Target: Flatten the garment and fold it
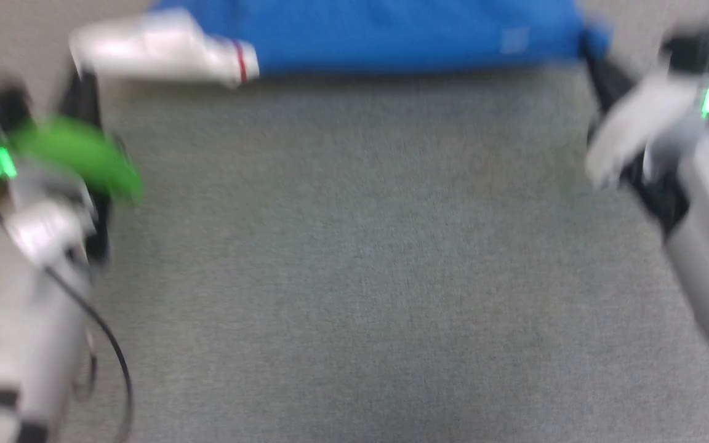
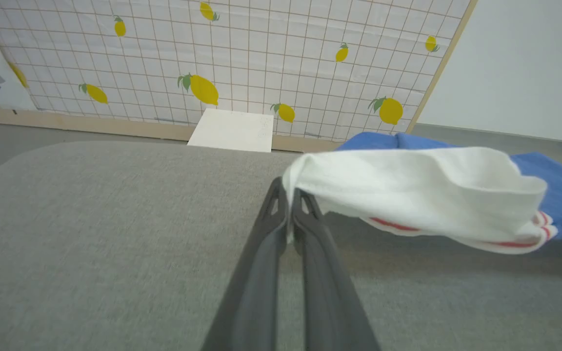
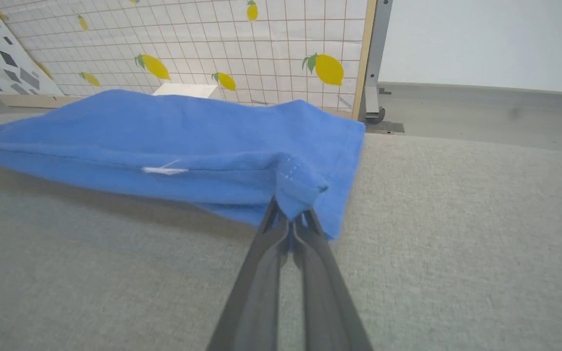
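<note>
The left gripper [image 2: 288,195], at the centre of its wrist view, is pinched tight on the white sleeve [image 2: 417,195] of the garment [image 1: 404,37], holding it just above the grey surface [image 1: 354,277]. The right gripper [image 3: 289,217], mid-frame in its own view, is clamped on a blue corner. In the blurred head view the garment stretches between them along the top edge.
</note>
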`<state>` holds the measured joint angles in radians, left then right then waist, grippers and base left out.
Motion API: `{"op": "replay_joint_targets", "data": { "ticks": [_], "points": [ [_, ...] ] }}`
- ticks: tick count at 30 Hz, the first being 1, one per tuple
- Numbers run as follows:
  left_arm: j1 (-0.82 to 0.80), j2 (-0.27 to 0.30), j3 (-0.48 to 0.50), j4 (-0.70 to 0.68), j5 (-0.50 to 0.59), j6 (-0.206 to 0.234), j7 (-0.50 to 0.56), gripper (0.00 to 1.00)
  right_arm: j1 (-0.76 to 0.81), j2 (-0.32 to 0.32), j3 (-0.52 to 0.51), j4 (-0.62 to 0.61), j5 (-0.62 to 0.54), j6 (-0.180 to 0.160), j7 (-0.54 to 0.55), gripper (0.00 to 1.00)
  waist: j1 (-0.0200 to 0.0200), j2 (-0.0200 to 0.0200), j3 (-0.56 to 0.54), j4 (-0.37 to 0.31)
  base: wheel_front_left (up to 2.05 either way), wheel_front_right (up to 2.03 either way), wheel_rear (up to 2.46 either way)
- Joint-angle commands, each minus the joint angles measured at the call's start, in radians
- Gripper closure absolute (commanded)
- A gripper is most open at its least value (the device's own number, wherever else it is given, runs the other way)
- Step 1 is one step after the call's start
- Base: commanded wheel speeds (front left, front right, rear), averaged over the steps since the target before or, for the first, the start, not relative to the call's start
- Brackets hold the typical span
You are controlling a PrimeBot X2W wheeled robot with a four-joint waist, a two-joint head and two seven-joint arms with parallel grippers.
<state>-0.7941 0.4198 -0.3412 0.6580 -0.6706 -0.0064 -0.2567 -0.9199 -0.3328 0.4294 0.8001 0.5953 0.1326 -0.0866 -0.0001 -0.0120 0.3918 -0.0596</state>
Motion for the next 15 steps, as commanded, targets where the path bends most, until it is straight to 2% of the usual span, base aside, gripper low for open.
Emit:
{"op": "replay_joint_targets", "data": {
  "ticks": [1,7,11,15],
  "points": [
    [0.073,0.004,0.006,-0.035,-0.011,0.018,-0.005,1.0,0.061,-0.014,0.001,-0.032,0.02,-0.002,-0.002,1.0,0.0001,0.012,-0.149,0.049,0.0,0.0,0.0],
    [0.407,0.049,0.016,-0.227,-0.042,0.107,0.032,1.0,0.315,-0.064,-0.014,-0.188,0.036,-0.002,0.034,1.0,0.0001,0.012,-0.24,0.04,0.0,0.0,0.0],
    [0.608,0.085,0.032,-0.386,-0.066,0.186,0.082,1.0,0.479,-0.089,-0.067,-0.308,0.017,-0.002,0.08,1.0,0.0001,0.012,-0.278,0.043,0.0,0.0,0.0],
    [0.783,0.115,0.052,-0.519,-0.098,0.249,0.123,1.0,0.658,-0.078,-0.146,-0.447,-0.014,-0.002,0.144,1.0,0.0001,0.012,-0.315,0.052,0.0,0.0,0.0]
  ]
}}
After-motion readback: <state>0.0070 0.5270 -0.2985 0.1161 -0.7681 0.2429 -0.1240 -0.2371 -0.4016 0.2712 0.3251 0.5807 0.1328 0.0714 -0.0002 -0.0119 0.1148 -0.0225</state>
